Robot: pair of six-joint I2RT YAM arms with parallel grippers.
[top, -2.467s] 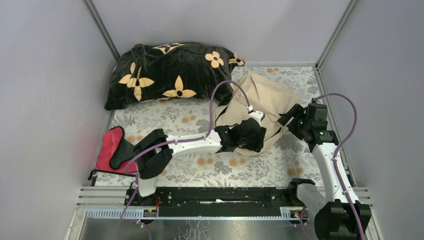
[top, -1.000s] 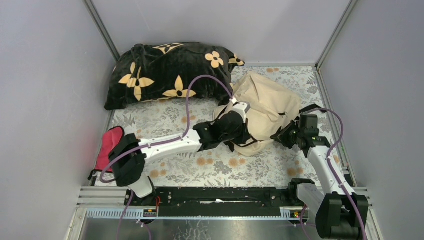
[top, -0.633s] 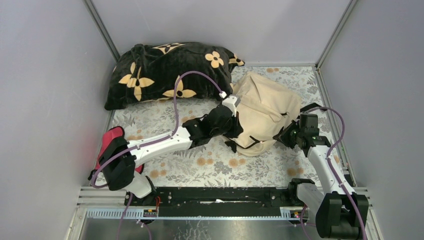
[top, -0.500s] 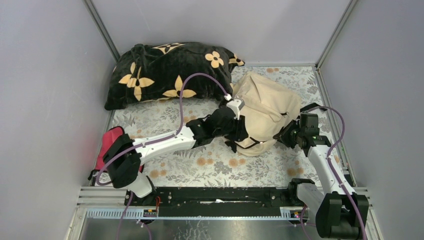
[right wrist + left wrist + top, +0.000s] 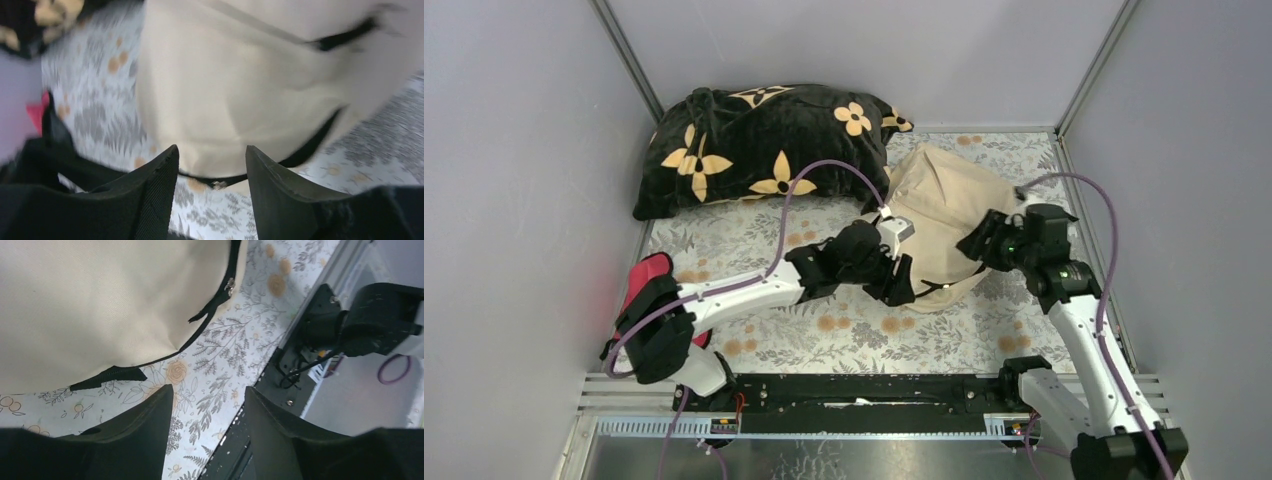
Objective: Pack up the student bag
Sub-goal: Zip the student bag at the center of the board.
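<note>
The student bag, cream fabric with black zipper lines, lies bulging on the floral table right of centre. Its lower edge with a zipper pull shows in the left wrist view, student bag, and it fills the upper half of the right wrist view, student bag. My left gripper stands open at the bag's near left corner, with only table between its fingers. My right gripper is open just off the bag's right side, holding nothing. A black strap end lies on the table.
A large black pillow with yellow flowers lies at the back left. A red-and-black pouch sits at the left edge beside the left arm's elbow. Grey walls enclose the table on three sides. The black base rail runs along the near edge.
Both grippers have closed a little but do not hold the bag, which has settled on the table. The left gripper drew back toward the near side; the right arm lifted and moved slightly left.
</note>
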